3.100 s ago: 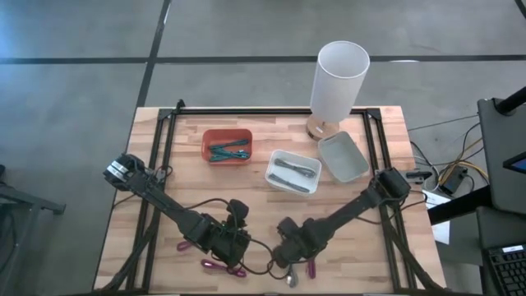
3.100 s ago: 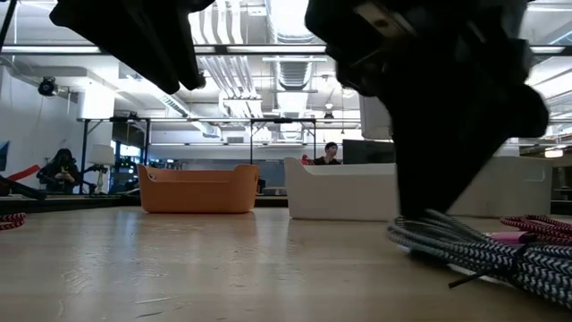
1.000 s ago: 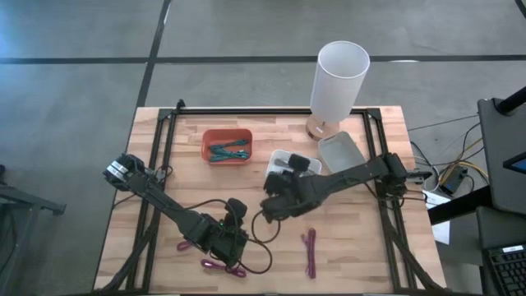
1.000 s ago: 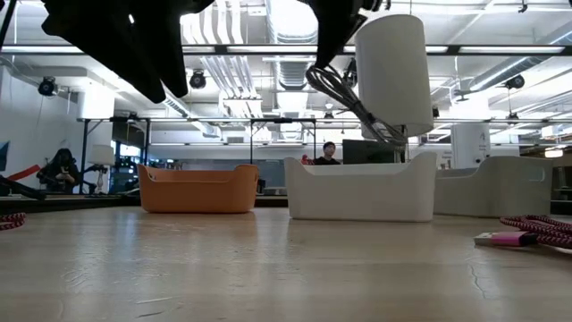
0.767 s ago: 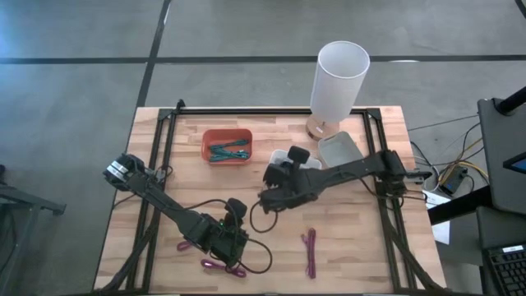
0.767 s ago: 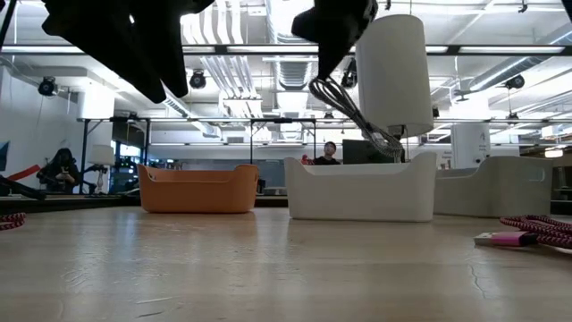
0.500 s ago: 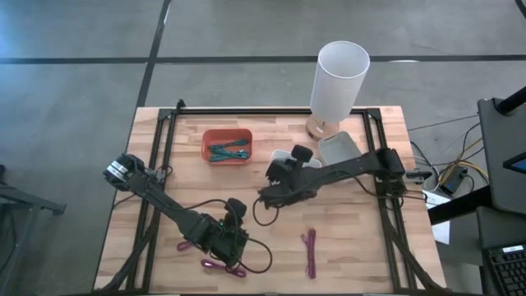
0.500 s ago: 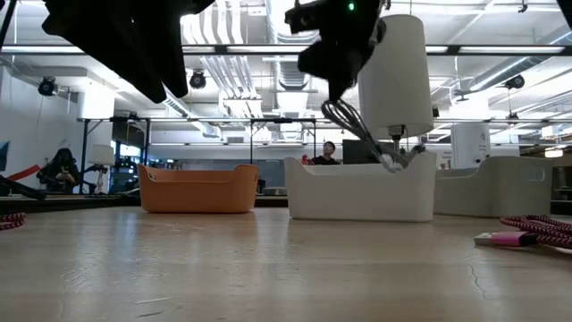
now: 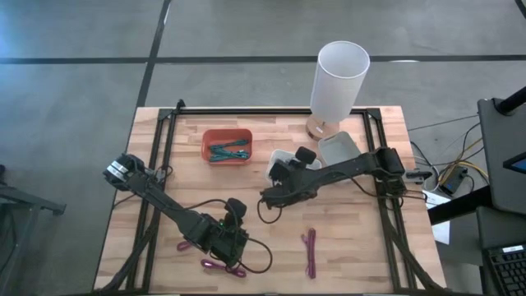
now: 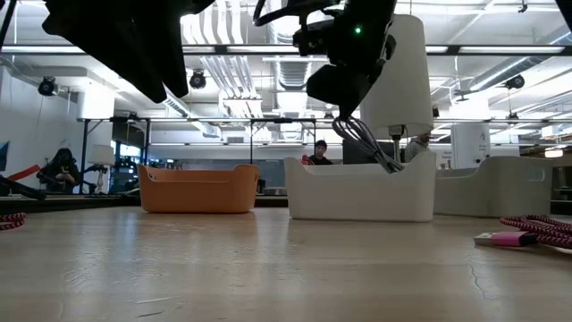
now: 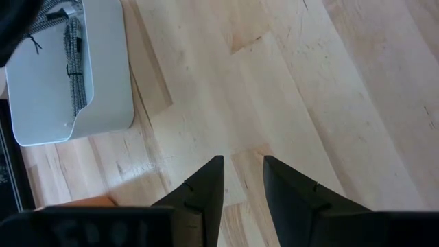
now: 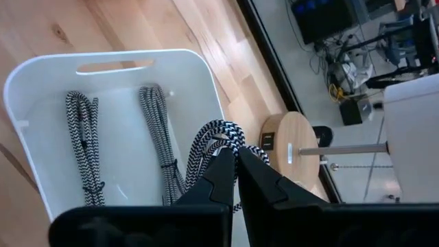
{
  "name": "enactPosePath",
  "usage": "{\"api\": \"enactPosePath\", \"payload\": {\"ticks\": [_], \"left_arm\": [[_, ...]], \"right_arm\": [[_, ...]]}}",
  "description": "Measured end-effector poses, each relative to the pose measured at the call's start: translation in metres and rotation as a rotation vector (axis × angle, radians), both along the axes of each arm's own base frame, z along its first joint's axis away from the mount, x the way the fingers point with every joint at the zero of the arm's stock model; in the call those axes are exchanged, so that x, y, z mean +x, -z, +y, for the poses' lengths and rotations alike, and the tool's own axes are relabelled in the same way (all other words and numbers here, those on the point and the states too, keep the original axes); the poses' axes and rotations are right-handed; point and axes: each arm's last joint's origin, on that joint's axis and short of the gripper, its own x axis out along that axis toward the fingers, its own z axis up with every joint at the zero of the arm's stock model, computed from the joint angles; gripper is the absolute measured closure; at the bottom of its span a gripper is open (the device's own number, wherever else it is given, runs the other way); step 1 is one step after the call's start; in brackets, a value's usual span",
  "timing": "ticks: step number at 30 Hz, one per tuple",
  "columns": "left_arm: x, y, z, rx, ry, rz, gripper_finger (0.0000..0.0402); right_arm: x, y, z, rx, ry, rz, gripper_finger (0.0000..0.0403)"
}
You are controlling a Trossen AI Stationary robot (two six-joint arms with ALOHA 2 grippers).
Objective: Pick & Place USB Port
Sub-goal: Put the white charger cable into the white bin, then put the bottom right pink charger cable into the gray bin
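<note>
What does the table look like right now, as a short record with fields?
right claw: shut on a black-and-white braided cable, above the white rectangular plastic bin
white bin contents: two more braided cables
left claw: open, empty, over bare wood
orange plastic bin: holds teal cables
loose on table: magenta cable

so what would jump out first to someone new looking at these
Probably the right gripper, shut on a black-and-white braided cable dangling over the white rectangular bin mid-table. Next, the tall white cylinder at the far edge. The left gripper waits open near the front edge.
</note>
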Motion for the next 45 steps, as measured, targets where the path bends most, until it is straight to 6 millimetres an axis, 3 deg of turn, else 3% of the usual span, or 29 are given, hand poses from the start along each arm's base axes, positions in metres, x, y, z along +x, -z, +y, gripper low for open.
{"api": "enactPosePath", "payload": {"ticks": [5, 21, 37, 45], "left_arm": [[0.000, 0.000, 0.000, 0.000, 0.000, 0.000, 0.0287], [0.000, 0.000, 0.000, 0.000, 0.000, 0.000, 0.0287], [0.000, 0.000, 0.000, 0.000, 0.000, 0.000, 0.0287], [0.000, 0.000, 0.000, 0.000, 0.000, 0.000, 0.0287]], "right_arm": [[-0.001, 0.007, -0.005, 0.052, 0.030, 0.005, 0.0387], [0.001, 0.018, -0.008, 0.157, 0.081, -0.037, 0.0308], [0.017, -0.029, 0.017, 0.304, -0.008, -0.166, 0.0280], [0.013, -0.047, 0.037, 0.376, -0.005, -0.204, 0.0280]]}}
